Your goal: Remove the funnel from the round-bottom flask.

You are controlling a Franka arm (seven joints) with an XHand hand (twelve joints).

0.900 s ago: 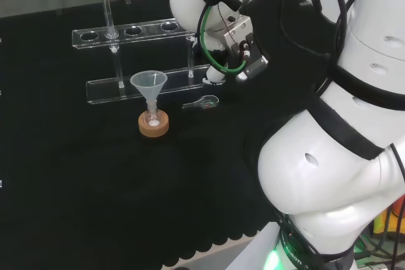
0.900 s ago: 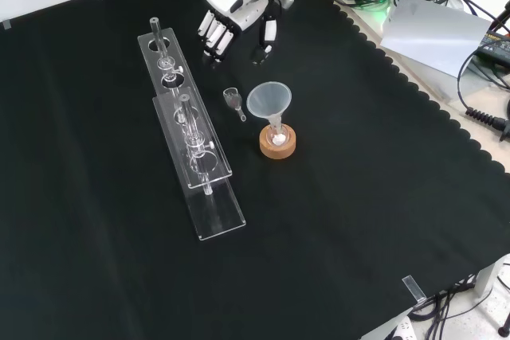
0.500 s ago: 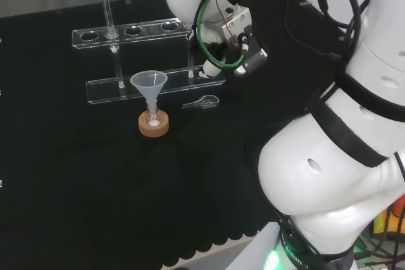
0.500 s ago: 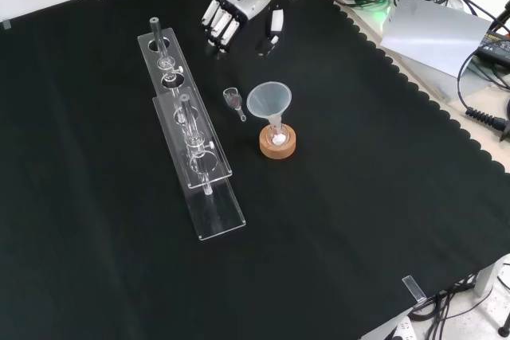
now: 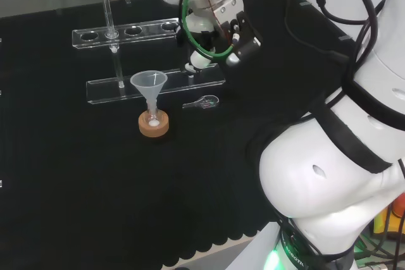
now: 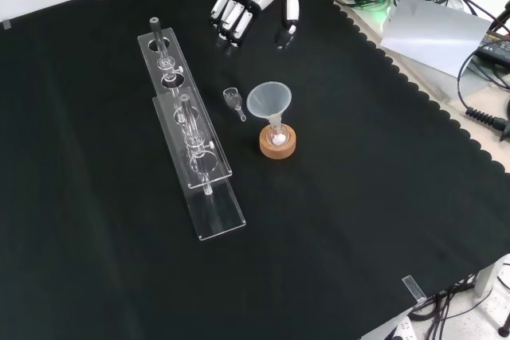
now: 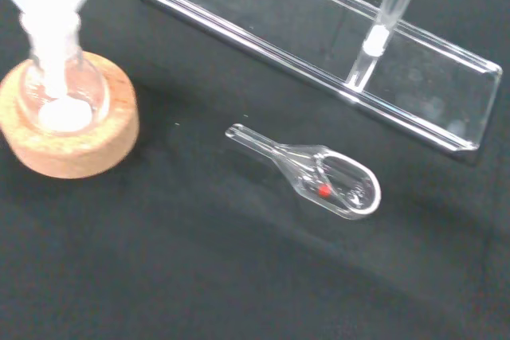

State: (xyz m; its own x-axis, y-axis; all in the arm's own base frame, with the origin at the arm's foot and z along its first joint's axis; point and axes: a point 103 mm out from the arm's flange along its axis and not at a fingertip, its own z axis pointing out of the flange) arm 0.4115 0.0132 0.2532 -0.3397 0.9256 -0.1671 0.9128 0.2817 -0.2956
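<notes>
The funnel (image 6: 269,101) sits in the round-bottom flask (image 6: 277,138) on its cork ring (image 6: 277,147), near the middle of the cloth. In the front view the hand (image 6: 253,1) hangs well above it, fingers relaxed and holding nothing, apart from the funnel.
</notes>
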